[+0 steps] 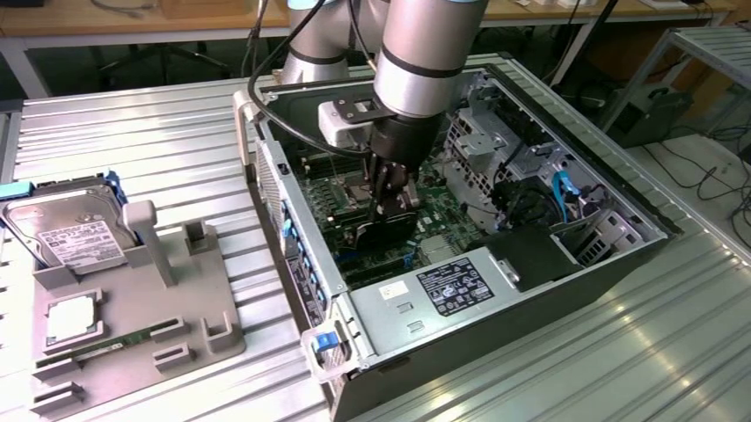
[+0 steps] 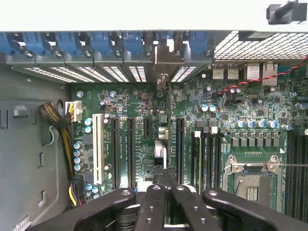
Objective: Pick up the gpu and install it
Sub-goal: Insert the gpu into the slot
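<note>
A robot arm is reaching down into an open computer case [image 1: 610,189] that is lying on its side on a ribbed metal tabletop [image 1: 141,141]. Its jaws [image 1: 388,200] are standing closed tight on the gpu [image 1: 390,230], pinching the card's upper edge between the two inner fingers [image 2: 153,207]. The gpu is hanging straight below the jaws, edge-on, its metal end bracket [image 2: 163,79] lying against the case's rear slot openings, beneath a row of blue slot clips [image 2: 96,45]. Directly below the jaws, the card is standing over the motherboard [image 2: 226,108], in line with a long black expansion slot [image 2: 180,144]; whether it is fully seated cannot be told.

Risks as judged from here: if the card is sitting slightly off the slot, downward pressure could bend its contacts or flex the motherboard. The bracket could also catch on the rear frame and tilt the card. Well away from the jaws, a grey parts tray [image 1: 129,325] is holding a hard drive [image 1: 65,233].
</note>
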### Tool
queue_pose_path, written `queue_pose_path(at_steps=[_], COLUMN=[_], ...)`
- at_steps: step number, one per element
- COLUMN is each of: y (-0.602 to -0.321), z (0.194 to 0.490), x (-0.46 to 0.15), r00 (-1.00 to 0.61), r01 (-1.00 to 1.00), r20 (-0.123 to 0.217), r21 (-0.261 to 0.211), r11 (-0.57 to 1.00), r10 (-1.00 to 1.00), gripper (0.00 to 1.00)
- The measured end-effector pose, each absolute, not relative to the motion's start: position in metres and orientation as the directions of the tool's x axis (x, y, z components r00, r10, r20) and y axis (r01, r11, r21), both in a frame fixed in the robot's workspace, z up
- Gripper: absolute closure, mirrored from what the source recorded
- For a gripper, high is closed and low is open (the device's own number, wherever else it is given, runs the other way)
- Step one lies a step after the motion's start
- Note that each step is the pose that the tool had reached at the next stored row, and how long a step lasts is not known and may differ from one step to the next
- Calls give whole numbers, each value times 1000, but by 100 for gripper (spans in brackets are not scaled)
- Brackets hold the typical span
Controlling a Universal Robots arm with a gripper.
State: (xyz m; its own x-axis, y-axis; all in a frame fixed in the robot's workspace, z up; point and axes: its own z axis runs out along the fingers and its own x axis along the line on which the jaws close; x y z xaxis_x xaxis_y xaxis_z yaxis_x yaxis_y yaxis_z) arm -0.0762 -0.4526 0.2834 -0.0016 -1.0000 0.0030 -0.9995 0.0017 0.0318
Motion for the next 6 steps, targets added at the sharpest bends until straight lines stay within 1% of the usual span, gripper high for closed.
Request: queue_pose_path(at_steps=[6], y=[-453], z=[283], x=[-76], r00=[-2], r01=[-999], r20=[3], r21=[32], r11=[2], r10=[-1000], gripper=[89])
